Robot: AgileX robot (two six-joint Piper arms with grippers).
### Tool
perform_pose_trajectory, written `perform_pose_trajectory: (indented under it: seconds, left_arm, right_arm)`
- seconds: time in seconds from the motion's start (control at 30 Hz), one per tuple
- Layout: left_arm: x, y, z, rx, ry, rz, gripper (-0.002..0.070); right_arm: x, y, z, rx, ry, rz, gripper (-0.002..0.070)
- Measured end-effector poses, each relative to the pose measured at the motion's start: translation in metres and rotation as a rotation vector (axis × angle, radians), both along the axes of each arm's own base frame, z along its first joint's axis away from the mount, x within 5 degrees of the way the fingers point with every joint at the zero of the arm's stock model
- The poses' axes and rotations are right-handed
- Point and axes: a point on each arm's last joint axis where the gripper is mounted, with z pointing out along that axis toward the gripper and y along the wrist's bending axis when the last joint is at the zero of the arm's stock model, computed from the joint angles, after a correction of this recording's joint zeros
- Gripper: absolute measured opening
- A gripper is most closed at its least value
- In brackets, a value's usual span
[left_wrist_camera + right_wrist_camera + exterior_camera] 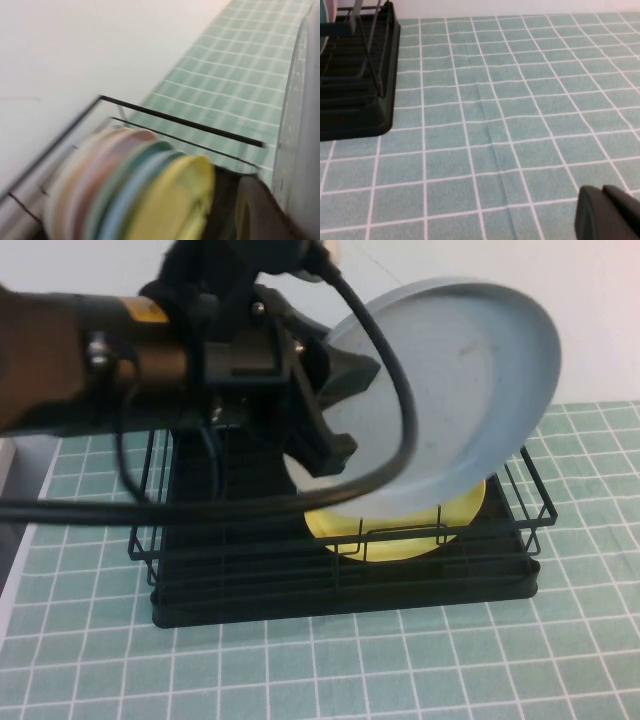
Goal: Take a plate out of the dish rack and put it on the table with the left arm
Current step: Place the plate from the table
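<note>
My high camera is looking steeply down over my left arm point(90, 350) at the dish rack point(340, 580). My left wrist camera is sitting close above it; my right one is skimming the surface point(520, 125), sharing the rack's corner point(355, 75).

The plate point(470, 390), round and pale grey-blue with a raised rim, hangs tilted in the air above the dish rack point(340, 580), clamped at its edge by the left tool point(335, 405) of the left arm point(90, 355). The rack, black wire on a ribbed black tray, stands on the green-tiled surface point(580, 640).
</note>
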Motion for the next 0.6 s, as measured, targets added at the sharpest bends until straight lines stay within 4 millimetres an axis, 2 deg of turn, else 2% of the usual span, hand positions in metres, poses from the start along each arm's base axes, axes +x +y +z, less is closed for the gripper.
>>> perform_pose_trajectory:
  seconds: [0.1,0.23,0.33,0.47,0.6]
  left_arm:
    - [-0.014,0.007,0.001,-0.026,0.156,-0.006,0.0109]
    - [-0.019,0.012,-0.01,-0.013,0.389,0.025,0.0109]
    - [-0.011,0.014,-0.023,-0.025,0.583,0.11,0.0109]
    - [-0.004,0.016,-0.038,-0.049,0.724,0.157,0.0109]
    - [-0.007,0.013,-0.067,-0.128,0.877,0.133,0.0109]
  right_arm:
    - [0.0,0.0,0.0,0.0,0.0,0.0,-0.0002]
    - [0.0,0.0,0.0,0.0,0.0,0.0,-0.0002]
    - [0.0,0.0,0.0,0.0,0.0,0.0,-0.0002]
    - [0.0,0.0,0.0,0.0,0.0,0.0,-0.0002]
    - [0.0,0.0,0.0,0.0,0.0,0.0,-0.0002]
